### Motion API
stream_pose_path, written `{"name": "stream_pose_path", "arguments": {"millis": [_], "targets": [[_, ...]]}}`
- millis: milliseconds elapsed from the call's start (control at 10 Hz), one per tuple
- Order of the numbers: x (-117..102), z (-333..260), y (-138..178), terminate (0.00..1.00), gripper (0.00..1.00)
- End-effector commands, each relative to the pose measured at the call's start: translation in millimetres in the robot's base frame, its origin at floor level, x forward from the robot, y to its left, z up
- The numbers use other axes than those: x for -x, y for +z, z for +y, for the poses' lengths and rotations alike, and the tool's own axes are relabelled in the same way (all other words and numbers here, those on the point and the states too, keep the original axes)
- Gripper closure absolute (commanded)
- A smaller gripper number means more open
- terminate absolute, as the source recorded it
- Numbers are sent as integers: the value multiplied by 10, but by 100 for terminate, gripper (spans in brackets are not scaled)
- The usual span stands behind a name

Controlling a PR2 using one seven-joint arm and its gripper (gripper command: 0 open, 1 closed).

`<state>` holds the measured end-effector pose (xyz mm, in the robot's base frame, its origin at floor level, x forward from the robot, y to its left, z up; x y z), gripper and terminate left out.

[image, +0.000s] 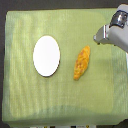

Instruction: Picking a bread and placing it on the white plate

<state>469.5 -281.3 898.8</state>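
The bread, a golden-orange loaf with tapered ends, lies on the green cloth right of centre in the exterior view. The white plate rests flat to its left with nothing on it, a small gap between them. My gripper comes in from the upper right, its grey tip above and to the right of the bread and apart from it. The fingers are too blurred to tell open from shut, and nothing shows between them.
A green cloth covers the table almost to the frame's edges. Dark floor shows along the top and left side. The grey arm body fills the upper right corner.
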Motion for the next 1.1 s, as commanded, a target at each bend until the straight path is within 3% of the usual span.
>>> {"name": "stream_pose_path", "arguments": {"millis": [0,700,1000], "targets": [[5,17,-8,0,0],[-62,313,-296,0,0],[-122,549,-570,0,0]]}}
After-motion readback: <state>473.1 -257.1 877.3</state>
